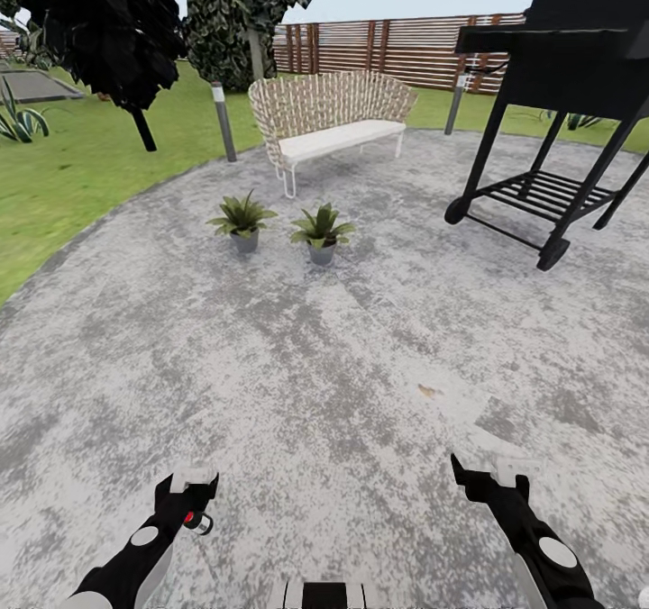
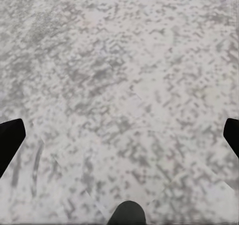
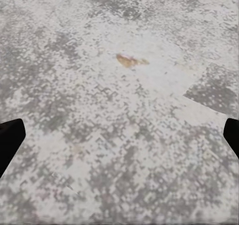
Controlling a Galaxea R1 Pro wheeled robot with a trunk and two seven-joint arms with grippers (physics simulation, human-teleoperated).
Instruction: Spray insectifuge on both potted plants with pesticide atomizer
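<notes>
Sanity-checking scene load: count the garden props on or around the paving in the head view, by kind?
Potted plants: 2
Wicker bench: 1
Black grill: 1
Bollard lamp posts: 2
Total: 6

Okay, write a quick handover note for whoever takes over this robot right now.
Left gripper: open, empty, low over the paving.
Right gripper: open, empty, also low over the paving.
Two potted plants stand side by side on the paving ahead, in front of the wicker bench: left plant, right plant. Grill stands to the right.
Done: nothing picked up so far.
Left: find and grab the spray bottle, then spray both plants fully.
</notes>
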